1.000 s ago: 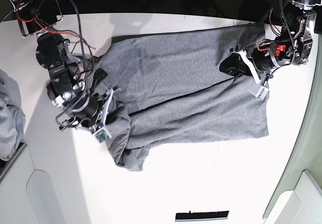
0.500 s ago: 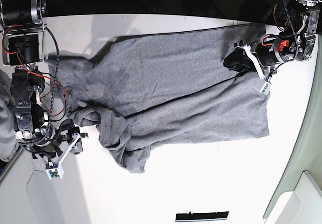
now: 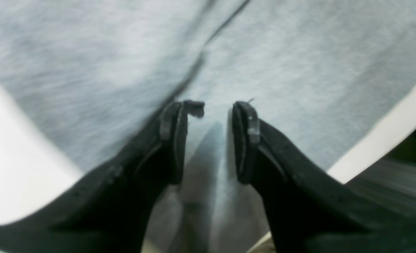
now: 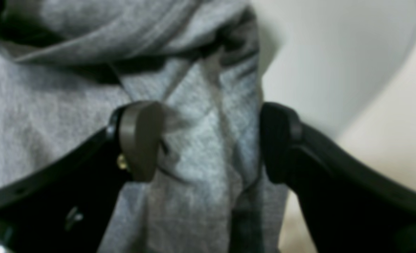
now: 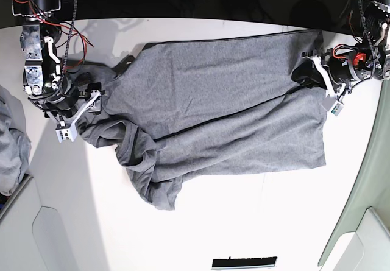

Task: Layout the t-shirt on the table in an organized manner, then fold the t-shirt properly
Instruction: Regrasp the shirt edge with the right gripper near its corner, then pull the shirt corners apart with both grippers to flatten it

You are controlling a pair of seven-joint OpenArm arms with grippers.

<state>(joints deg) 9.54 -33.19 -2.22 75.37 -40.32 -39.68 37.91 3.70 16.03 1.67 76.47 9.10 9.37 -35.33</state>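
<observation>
Matte white table (image 5: 244,222), rumpled heather-grey t-shirt (image 5: 225,112)

Parted left gripper (image 3: 215,109) over the t-shirt (image 3: 299,63)

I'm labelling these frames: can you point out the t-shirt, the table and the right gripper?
t-shirt (image 5: 231,100): base view, flat middle of the body.
table (image 5: 244,222): base view, bare white top below the shirt.
right gripper (image 4: 208,140): right wrist view, between its open jaws, over bunched cloth.
</observation>
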